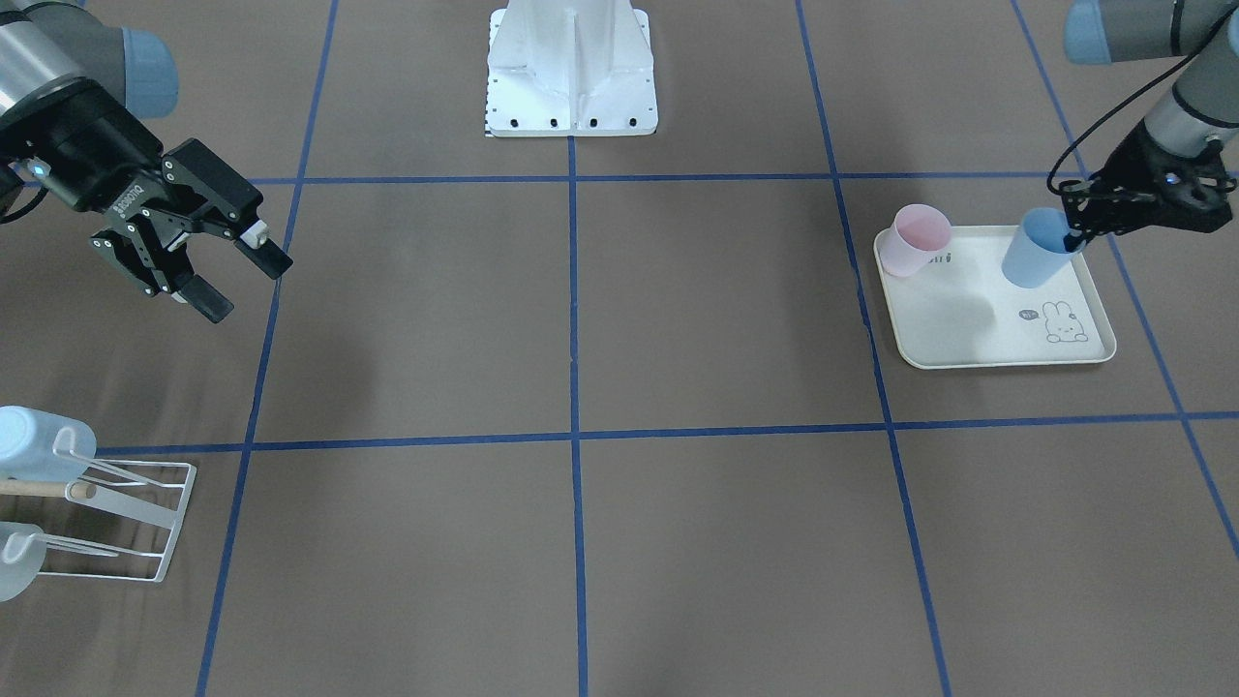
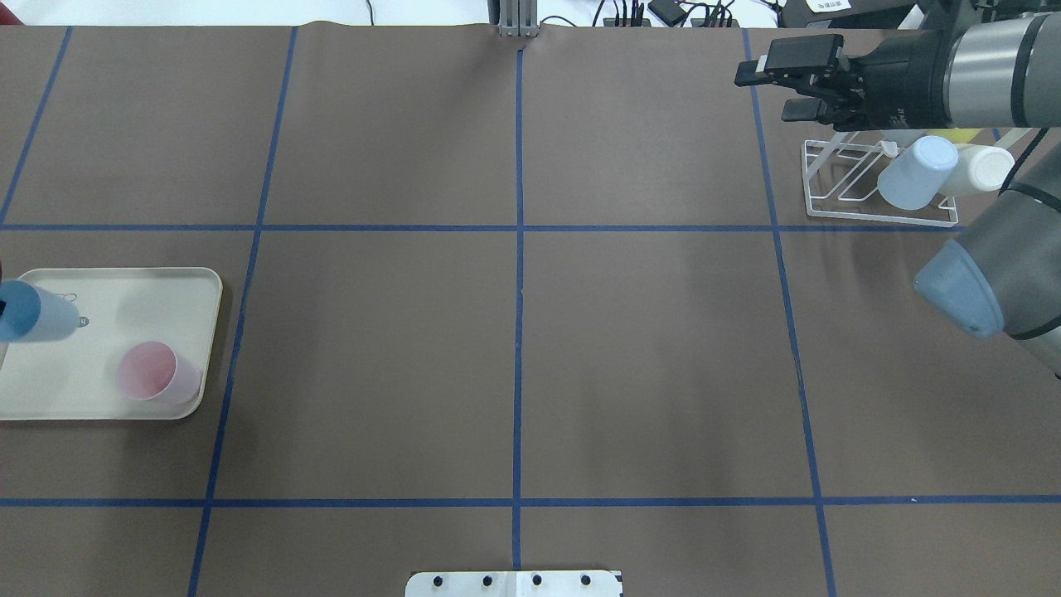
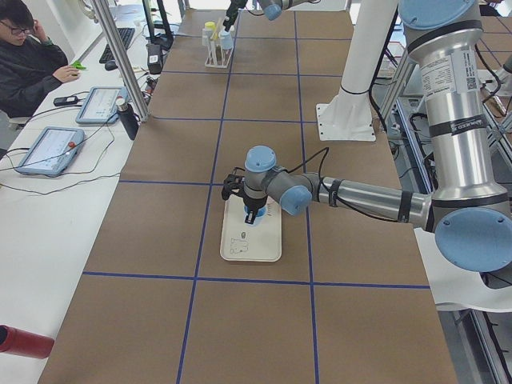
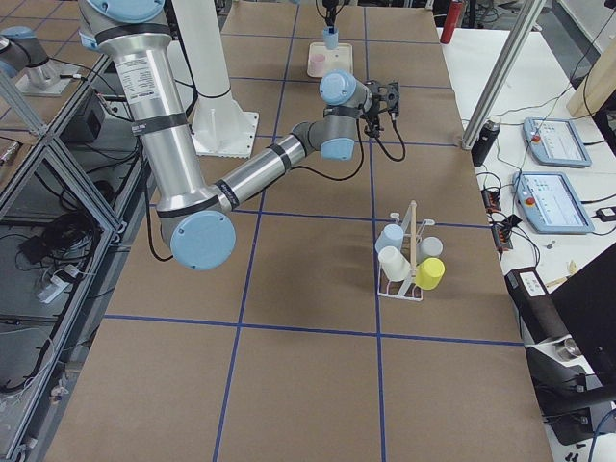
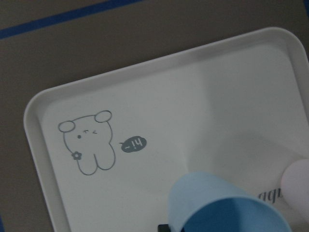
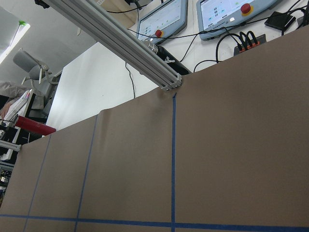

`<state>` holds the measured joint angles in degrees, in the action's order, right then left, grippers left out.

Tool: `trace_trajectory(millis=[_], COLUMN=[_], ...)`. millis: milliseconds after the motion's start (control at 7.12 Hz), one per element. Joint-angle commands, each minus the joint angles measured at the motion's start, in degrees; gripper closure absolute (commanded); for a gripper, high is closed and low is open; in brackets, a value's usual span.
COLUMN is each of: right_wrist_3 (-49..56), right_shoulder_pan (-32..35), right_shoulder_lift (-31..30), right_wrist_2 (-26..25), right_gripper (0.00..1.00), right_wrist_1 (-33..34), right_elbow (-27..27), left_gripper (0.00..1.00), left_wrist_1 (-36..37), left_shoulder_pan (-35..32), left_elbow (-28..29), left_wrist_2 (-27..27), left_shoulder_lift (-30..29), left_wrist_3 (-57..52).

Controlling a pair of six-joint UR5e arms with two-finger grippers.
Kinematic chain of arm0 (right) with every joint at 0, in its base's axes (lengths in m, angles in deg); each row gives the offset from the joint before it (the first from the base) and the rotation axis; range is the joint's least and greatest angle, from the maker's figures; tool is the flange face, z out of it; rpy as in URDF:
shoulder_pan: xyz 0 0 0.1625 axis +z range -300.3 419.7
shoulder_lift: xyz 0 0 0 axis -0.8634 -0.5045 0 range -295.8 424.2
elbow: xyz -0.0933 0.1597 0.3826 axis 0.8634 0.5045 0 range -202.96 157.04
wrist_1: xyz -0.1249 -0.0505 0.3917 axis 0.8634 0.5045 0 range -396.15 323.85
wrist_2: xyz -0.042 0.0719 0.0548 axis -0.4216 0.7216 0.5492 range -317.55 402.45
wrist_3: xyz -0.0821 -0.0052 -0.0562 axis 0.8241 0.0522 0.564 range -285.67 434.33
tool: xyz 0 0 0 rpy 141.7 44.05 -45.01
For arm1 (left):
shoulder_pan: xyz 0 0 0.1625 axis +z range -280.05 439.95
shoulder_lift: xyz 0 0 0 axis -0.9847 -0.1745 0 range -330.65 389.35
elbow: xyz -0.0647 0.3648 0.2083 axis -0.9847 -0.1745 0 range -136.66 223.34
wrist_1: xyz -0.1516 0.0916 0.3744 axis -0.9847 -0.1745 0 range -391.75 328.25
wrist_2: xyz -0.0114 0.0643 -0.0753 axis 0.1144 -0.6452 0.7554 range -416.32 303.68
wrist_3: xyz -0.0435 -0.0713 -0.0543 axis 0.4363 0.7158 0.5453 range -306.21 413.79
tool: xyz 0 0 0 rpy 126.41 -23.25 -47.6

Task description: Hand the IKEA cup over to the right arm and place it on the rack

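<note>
A light-blue IKEA cup [image 1: 1034, 254] is tilted over the cream rabbit-printed tray [image 1: 968, 339], and my left gripper [image 1: 1072, 236] is shut on its rim. The left wrist view shows the cup [image 5: 227, 208] close up at the bottom, with the tray's rabbit drawing behind it. I cannot tell whether its base touches the tray. My right gripper [image 1: 245, 286] hangs open and empty above the table, near the white wire rack [image 1: 135, 523]. In the overhead view the right gripper [image 2: 767, 91] is just beyond the rack [image 2: 862, 211].
A pink cup [image 1: 917, 240] stands on the tray's corner beside the blue one. The rack holds a pale-blue cup [image 2: 912, 172] and a white cup [image 2: 982, 170]; the exterior right view also shows a yellow cup [image 4: 430, 273]. The robot's white base [image 1: 571, 73] is at mid-table.
</note>
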<state>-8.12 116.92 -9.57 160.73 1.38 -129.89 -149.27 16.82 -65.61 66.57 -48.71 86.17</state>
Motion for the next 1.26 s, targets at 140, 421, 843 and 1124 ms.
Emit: trace_trajectory(millis=[140, 421, 843, 1124], right_wrist_3=[-2.9, -3.7, -11.0, -17.5], right_shoulder_pan=[0.0, 0.0, -1.7, -5.9], right_shoulder_lift=[0.0, 0.1, 4.5, 7.7], right_wrist_2=[0.0, -0.1, -5.5, -13.5], right_gripper=[0.00, 0.00, 0.00, 0.00], right_wrist_1=[0.0, -0.1, 0.0, -0.1], right_elbow=[0.0, -0.2, -0.7, -0.8], left_gripper=[1.00, 1.00, 1.00, 1.00], left_wrist_1=[-0.5, -5.4, -21.3, -25.9], left_shoulder_pan=[-3.2, -3.1, 2.8, 10.0], left_elbow=[-0.2, -1.1, 0.1, 0.1], left_wrist_2=[-4.1, -4.2, -7.6, -18.3], left_shoulder_lift=[-12.3, -18.2, -23.5, -29.4], left_wrist_3=[21.6, 39.8, 66.3, 81.2])
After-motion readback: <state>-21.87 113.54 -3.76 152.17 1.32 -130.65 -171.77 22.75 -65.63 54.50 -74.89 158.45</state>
